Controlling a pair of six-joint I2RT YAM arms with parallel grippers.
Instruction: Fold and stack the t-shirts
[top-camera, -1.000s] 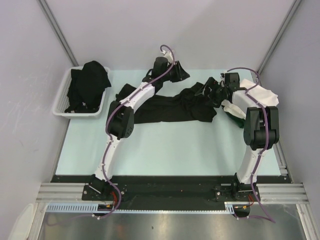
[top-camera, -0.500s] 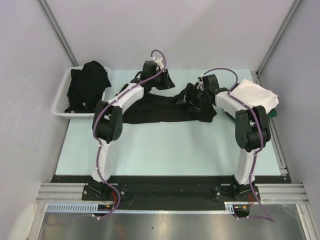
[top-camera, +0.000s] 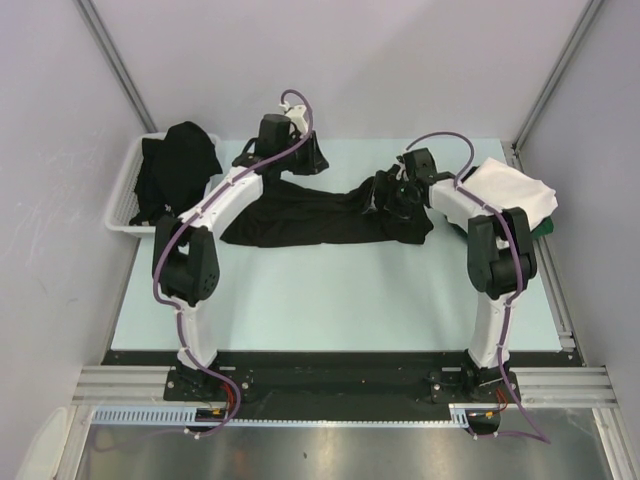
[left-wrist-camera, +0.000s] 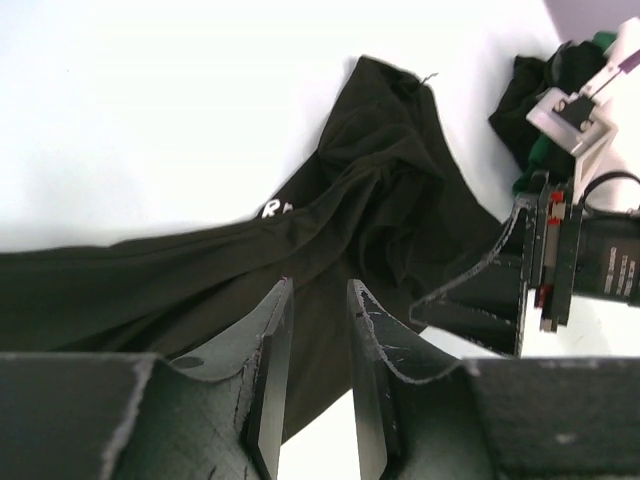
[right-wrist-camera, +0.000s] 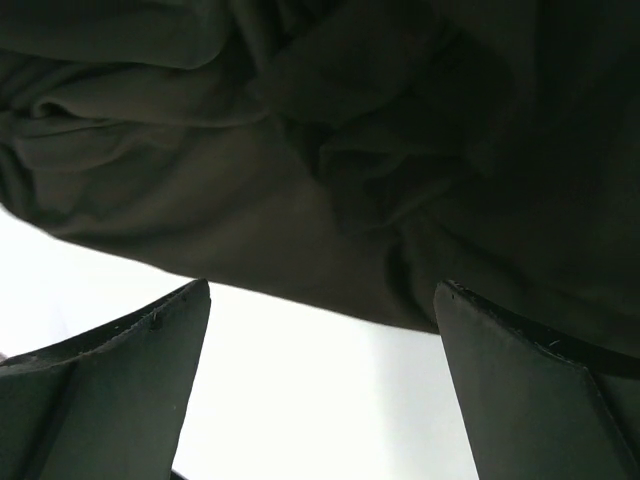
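Note:
A black t-shirt (top-camera: 320, 215) with white lettering (left-wrist-camera: 275, 208) lies stretched across the back of the table, bunched at its right end. My left gripper (top-camera: 303, 160) is at the back, its jaws nearly closed above the shirt's cloth (left-wrist-camera: 380, 200), seen in the left wrist view (left-wrist-camera: 318, 285). My right gripper (top-camera: 392, 192) is wide open and empty, low over the table at the bunched end (right-wrist-camera: 300, 150), with its jaws (right-wrist-camera: 322, 288) either side of bare table. A folded white t-shirt (top-camera: 510, 185) lies on a dark green one (top-camera: 545, 230) at the right edge.
A white slotted basket (top-camera: 125, 190) at the back left holds more black t-shirts (top-camera: 180, 160). Grey walls close the table on the left, back and right. My right gripper body (left-wrist-camera: 560, 260) shows in the left wrist view.
My left gripper has moved left along the back, leaving the black shirt in place. My right arm moved slightly left and down over the bunched end.

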